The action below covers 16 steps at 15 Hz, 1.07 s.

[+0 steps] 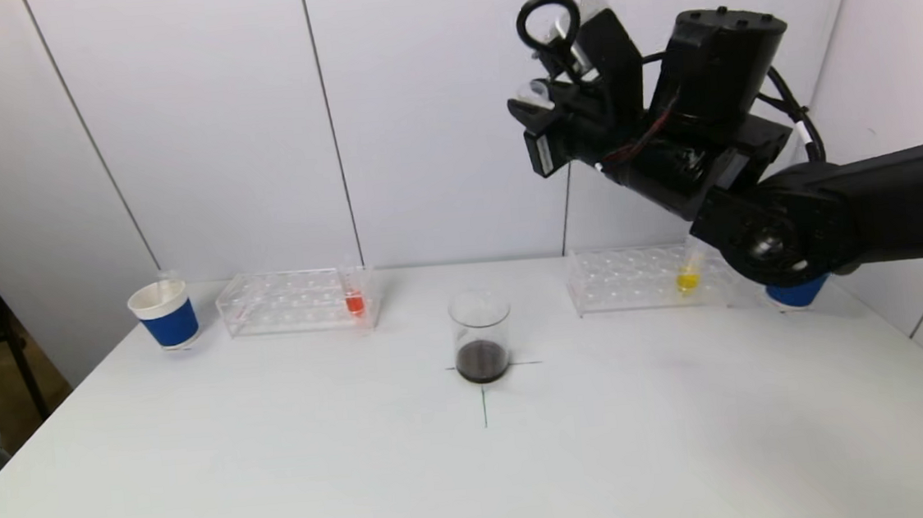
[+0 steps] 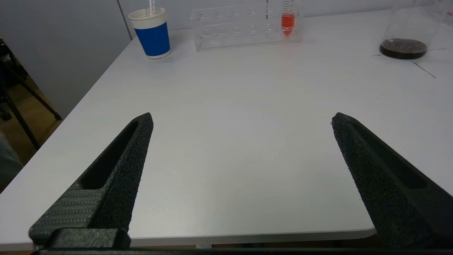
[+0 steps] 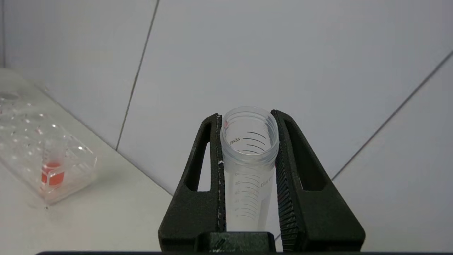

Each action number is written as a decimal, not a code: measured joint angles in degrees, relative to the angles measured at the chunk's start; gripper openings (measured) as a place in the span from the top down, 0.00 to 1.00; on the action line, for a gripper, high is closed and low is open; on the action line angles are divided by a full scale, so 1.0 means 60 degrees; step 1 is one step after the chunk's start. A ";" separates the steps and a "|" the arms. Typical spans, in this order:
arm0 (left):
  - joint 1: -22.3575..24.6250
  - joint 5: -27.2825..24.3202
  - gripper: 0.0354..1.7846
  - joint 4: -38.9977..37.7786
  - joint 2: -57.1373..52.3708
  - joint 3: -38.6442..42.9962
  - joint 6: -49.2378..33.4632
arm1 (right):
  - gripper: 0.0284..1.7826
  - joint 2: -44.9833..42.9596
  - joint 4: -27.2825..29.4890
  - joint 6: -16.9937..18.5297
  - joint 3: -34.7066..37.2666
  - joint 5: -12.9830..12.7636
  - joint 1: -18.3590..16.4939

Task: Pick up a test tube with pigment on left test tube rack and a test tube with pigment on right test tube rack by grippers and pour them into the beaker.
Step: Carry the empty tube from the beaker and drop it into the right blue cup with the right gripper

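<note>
Nearest the lens, in the left wrist view: left gripper (image 2: 242, 118), fingers (image 2: 116, 166) spread wide apart with nothing between them, hanging low over the near left part of the white table (image 2: 226, 117).

Far left on the table: paper cup (image 1: 164, 313), white with a blue sleeve, upright, holding a thin clear stick or tube. Just beside it, toward the middle: left test tube rack (image 1: 298, 300), clear plastic, with one tube of red pigment (image 1: 354, 298) standing upright in its end slot nearest the beaker.

At the centre: beaker (image 1: 481, 336), upright on a crossing of thin lines drawn on the table, dark liquid pooled in its bottom.

Right of the beaker, well apart from it: right test tube rack (image 1: 649, 279), also clear, with one tube of yellow pigment (image 1: 687, 272) standing in it, close beside the arm's black joint. Behind that joint, partly hidden: a second blue cup (image 1: 795, 293).

High above the table, up and to the right of the beaker: right gripper (image 1: 536, 105), raised in front of the wall panels, fingers (image 3: 288, 177) clamped on either side of a clear graduated test tube (image 3: 249, 166). Open mouth of that tube turned up, toward the wrist camera, no pigment visible inside it in the right wrist view.
</note>
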 joint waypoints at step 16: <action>0.0000 -0.0002 0.01 0.0000 0.0000 0.0000 0.0000 | 0.75 -0.1784 0.4324 0.3391 -0.1467 -0.1589 -0.4189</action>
